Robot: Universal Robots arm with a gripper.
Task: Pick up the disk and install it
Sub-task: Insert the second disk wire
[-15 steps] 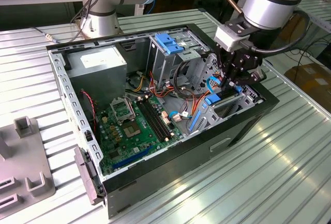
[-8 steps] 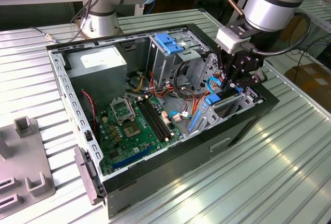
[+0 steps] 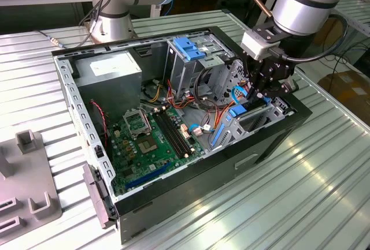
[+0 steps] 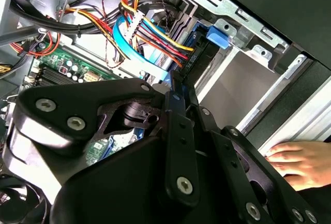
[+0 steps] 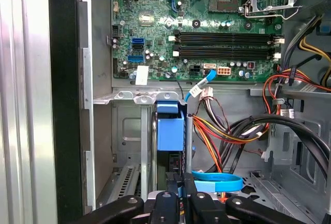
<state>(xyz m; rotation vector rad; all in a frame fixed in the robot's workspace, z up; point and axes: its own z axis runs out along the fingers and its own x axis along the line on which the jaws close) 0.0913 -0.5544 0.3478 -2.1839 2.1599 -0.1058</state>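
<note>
Blue plastic bracket of the flat disk [image 5: 170, 131] is standing edge-up in the metal bay beside the green motherboard [image 5: 207, 32] of the open black computer case [image 3: 272, 137], which is sitting on the ribbed metal desk [image 3: 300, 198]. The black pincer [image 5: 179, 195] is closing its fingers [image 5: 166, 203] tightly on the disk's near edge, though the linkage is covering the contact and the silver body. A person's hand [image 4: 302, 162] is lying at the case's side.
</note>
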